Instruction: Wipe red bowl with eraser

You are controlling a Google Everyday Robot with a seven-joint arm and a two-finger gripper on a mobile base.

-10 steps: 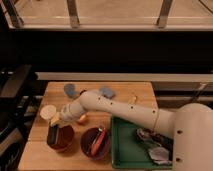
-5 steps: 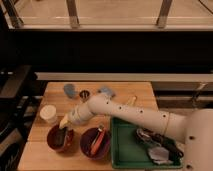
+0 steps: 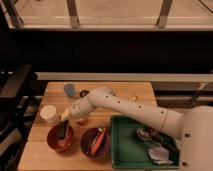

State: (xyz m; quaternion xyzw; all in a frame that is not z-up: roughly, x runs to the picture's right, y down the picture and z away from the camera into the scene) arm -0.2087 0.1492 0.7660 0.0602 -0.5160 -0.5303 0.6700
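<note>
Table (image 3: pixel 37 157) of pale wood carries everything, and the white arm (image 3: pixel 130 107) reaches across it from the right, ending in the gripper (image 3: pixel 67 115). The green tray (image 3: pixel 117 150) lies well to the gripper's right and nearer the camera, with some clutter in it. Just below the gripper sits the red bowl (image 3: pixel 54 142). The purple bowl (image 3: pixel 87 150) is beside that one, down and to the gripper's right, with an orange thing in it. A white pot (image 3: pixel 48 114) stands just left of the gripper. The eraser (image 3: pixel 62 129) is a dark bar directly under the gripper, its lower end inside the red bowl and its upper end meeting the gripper (whether the gripper is clamped on it I cannot tell). To wipe well, I judge the bar should press lightly on the bowl's inside and sweep round the wall and floor. The force should be gentle enough that the bowl neither slides nor tips, and the strokes should keep clear of the white pot and the purple bowl
</note>
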